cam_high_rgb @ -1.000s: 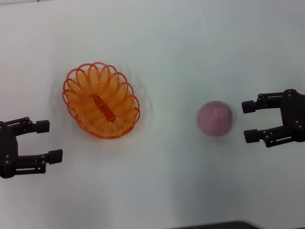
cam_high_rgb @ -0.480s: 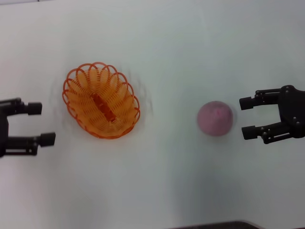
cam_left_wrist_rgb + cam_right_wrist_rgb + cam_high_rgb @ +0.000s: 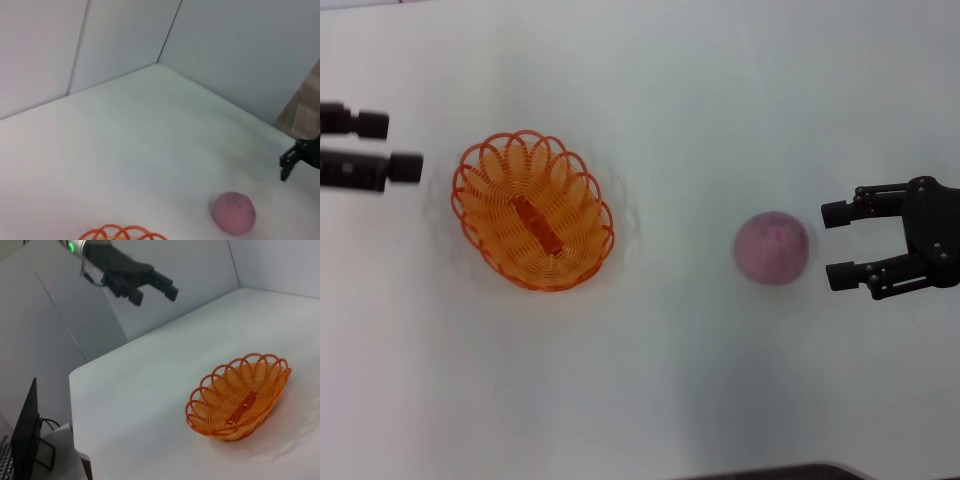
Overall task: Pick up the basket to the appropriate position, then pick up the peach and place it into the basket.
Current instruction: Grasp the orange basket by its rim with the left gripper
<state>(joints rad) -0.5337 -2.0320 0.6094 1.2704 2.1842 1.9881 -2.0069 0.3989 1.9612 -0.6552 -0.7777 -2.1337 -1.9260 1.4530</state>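
While the basket (image 3: 532,210) sits empty on the white desk (image 3: 680,120), the left gripper (image 3: 385,146) hovers beside it, fingers apart, and the right gripper (image 3: 838,243), wide, faces the nearby peach (image 3: 772,248).

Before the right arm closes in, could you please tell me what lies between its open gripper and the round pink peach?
Nothing: in the head view only bare white table separates the right gripper from the peach.
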